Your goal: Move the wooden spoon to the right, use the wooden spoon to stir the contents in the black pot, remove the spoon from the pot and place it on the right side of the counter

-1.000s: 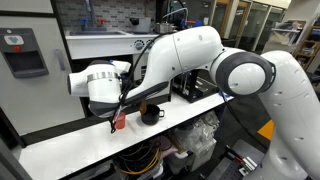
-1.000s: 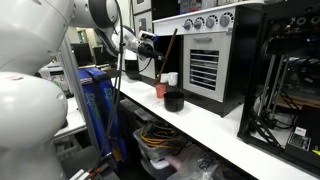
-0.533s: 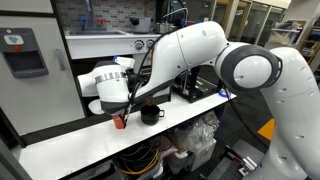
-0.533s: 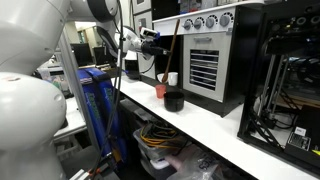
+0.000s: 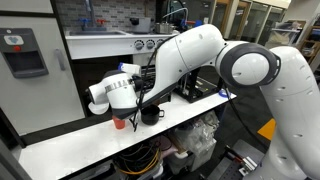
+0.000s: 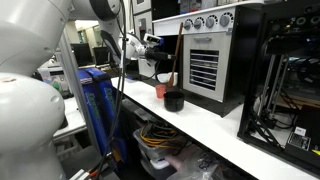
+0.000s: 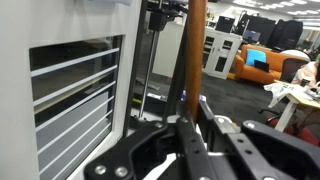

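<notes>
Jaws clenched on the spoon point(image 7: 196, 50) at its handle. It stands nearly upright, lower end near the pot point(image 6: 174, 101) on the surface point(image 6: 215, 123). Light, stiff, smooth wood: a firm mid-handle hold should stop it pivoting, though the small pot may shove easily.

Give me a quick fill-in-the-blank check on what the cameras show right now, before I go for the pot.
The gripper is shut on a wooden ____. The spoon is held nearly ____, not lying flat. The pot on the counter is ____ in colour. The small cup next to the pot is ____.
Missing words: spoon, upright, black, red.
</notes>
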{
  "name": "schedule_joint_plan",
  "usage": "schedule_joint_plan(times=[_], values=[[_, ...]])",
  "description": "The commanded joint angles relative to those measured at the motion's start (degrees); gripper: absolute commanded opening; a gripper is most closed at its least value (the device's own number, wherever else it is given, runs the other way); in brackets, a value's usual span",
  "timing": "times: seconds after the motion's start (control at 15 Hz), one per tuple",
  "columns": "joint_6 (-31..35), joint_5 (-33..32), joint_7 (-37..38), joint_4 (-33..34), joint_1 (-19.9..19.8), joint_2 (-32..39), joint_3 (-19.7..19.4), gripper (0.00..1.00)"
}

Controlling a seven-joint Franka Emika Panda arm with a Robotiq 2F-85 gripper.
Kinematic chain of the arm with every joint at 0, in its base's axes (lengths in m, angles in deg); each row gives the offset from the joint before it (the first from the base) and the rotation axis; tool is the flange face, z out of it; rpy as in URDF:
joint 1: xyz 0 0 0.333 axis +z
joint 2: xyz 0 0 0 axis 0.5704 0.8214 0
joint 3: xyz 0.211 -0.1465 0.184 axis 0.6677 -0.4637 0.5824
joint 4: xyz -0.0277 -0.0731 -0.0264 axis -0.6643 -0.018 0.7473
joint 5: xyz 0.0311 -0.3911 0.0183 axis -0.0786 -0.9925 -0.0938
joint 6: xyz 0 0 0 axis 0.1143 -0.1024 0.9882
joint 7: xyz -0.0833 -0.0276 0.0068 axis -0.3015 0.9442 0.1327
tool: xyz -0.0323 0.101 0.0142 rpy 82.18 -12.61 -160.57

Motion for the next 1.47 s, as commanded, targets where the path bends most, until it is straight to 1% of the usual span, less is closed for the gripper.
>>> schedule_joint_plan(times=[0.0, 0.2, 0.4, 1.07, 1.4], values=[[0.85, -3.65, 3.42, -5.33, -1.06, -0.95, 0.5, 0.03], [0.89, -5.15, 6.66, -7.19, -1.5, -0.31, 0.74, 0.03], [1.18, -5.14, 10.2, -7.82, -1.94, 0.51, 1.16, 0.03], [2.93, -3.53, 25.8, -6.28, -2.55, 4.46, 2.23, 0.03], [4.84, -2.9, 30.12, -6.02, -2.95, 5.43, 2.76, 0.03]])
